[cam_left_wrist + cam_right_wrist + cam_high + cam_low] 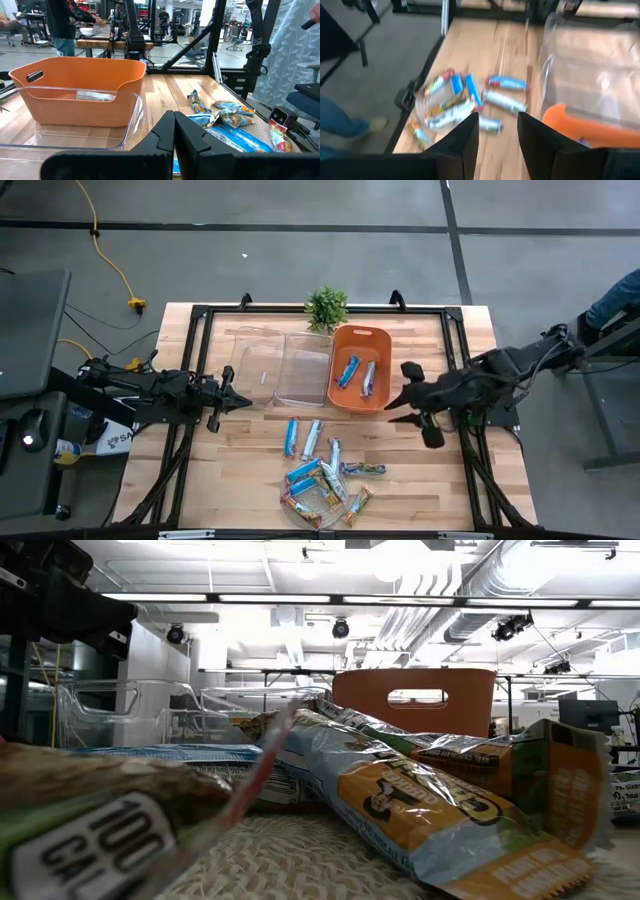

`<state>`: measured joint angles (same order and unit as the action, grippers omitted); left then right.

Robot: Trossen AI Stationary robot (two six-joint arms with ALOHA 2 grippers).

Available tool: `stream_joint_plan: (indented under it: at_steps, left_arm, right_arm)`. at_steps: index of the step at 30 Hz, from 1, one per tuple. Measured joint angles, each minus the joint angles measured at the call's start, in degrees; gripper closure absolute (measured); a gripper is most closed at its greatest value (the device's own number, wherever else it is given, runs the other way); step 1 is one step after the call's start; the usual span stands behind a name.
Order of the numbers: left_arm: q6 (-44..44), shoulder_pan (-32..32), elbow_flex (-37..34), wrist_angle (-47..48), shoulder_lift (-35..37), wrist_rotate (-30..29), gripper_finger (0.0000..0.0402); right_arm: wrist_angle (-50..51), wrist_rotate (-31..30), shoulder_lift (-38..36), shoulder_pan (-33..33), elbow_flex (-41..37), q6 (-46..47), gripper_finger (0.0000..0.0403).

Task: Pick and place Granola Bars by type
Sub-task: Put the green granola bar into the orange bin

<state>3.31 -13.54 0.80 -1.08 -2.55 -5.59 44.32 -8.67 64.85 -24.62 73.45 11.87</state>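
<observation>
Held still well above the left edge of the light wooden slatted desk (250,435), the dark left gripper (243,402), fingers pressed fully together and holding nothing, pointing toward the two clear plastic rectangular bins (282,365) sitting side by side near the far edge. Standing just right of those, touching the nearer clear bin, an orange plastic oblong tub (360,368) containing two granola bars (358,374), one blue and one silver-white. Lying in front of the bins toward the near edge, the remaining shiny wrapped bars (320,465), some loose on the wood, the others heaped on a round woven mat (318,502). Hovering beside the tub's right side, near the right edge, the dark right gripper (408,391), fingers standing partly apart with nothing between them.
</observation>
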Motion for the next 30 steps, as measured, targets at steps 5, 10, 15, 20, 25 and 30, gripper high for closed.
stream_joint_plan:
  at_steps: [5, 10, 15, 20, 25, 30]
  left_arm:
    - [0.0, 0.0, 0.0, 0.0, 0.0, 0.0, 0.0400]
    - [0.0, 0.0, 0.0, 0.0, 0.0, 0.0, 0.0400]
    - [0.0, 0.0, 0.0, 0.0, 0.0, 0.0, 0.0400]
    - [0.0, 0.0, 0.0, 0.0, 0.0, 0.0, 0.0400]
    - [0.0, 0.0, 0.0, 0.0, 0.0, 0.0, 0.0400]
    - [0.0, 0.0, 0.0, 0.0, 0.0, 0.0, 0.0400]
  right_arm:
    - [3.0, 0.1, 4.3, -2.1, 0.0, 3.7, 0.0284]
    - [5.2, 0.5, 8.8, -3.6, 0.0, 5.7, 0.0284]
    - [6.0, 2.4, 13.0, -3.7, 0.0, 11.3, 0.0284]
    - [5.5, 7.0, 18.2, -3.7, 0.0, 16.2, 0.0284]
    - [5.4, 9.6, 23.0, -3.9, 0.0, 18.3, 0.0284]
    - [4.2, 11.1, 26.0, -3.9, 0.0, 18.4, 0.0284]
